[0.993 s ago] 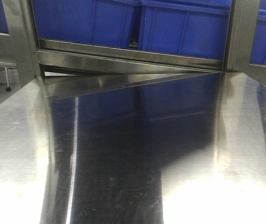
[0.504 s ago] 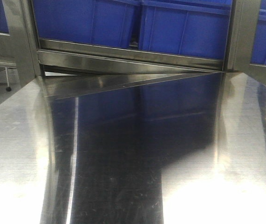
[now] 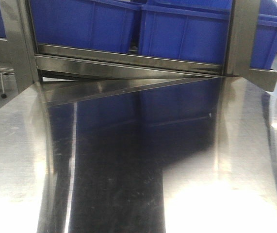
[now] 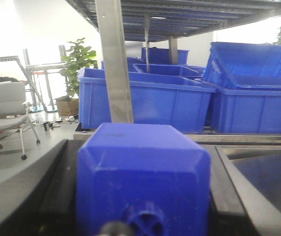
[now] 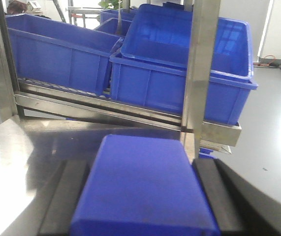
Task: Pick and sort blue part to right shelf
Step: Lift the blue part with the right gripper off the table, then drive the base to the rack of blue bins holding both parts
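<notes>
- Left pincer (image 4: pixel 142 209) clenched a blue plastic block (image 4: pixel 142 162); right pincer (image 5: pixel 140 209) clenched a second blue plastic block (image 5: pixel 142 172), facing the steel counter's (image 5: pixel 12 147) far edge.
- Carry step, probably; the next move must be a turn right, toward the right shelf.

A polished steel table (image 3: pixel 22 160) fills the lower frame, its sheen carrying a dark band and a faint blue reflection; along its far edge runs the slanted steel rail of a shelf (image 3: pixel 128 60); blue bins (image 3: pixel 85 24) sit on it side by side; steel posts (image 3: pixel 240 34) rise at either end.
</notes>
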Available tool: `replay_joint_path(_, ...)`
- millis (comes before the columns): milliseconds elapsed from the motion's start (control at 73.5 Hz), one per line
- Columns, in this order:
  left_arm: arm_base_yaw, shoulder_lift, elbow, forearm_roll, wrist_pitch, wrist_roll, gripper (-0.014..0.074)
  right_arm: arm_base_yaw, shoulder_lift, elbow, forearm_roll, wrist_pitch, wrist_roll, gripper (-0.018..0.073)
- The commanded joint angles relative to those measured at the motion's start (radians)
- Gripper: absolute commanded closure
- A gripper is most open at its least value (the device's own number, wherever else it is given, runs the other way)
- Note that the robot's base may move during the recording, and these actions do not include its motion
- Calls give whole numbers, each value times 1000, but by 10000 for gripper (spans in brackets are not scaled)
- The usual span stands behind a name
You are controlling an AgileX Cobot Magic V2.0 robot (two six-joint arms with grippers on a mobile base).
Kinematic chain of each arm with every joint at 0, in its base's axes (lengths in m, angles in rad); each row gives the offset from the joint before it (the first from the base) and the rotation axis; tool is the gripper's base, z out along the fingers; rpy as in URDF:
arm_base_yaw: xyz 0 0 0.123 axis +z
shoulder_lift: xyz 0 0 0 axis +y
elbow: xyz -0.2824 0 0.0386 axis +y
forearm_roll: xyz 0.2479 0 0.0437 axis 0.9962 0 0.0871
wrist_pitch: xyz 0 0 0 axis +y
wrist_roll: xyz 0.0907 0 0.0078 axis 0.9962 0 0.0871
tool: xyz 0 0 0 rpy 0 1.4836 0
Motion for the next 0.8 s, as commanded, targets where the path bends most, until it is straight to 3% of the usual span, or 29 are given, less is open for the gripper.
replay_joint_path(0,0,17,-30,-3,-84,-10,284,-2,17,-30,-10,-89,-1,343)
replay_joint_path(789,0,17,-30,-5,-84,-10,284,-2,17,-30,-10,-89,-1,343)
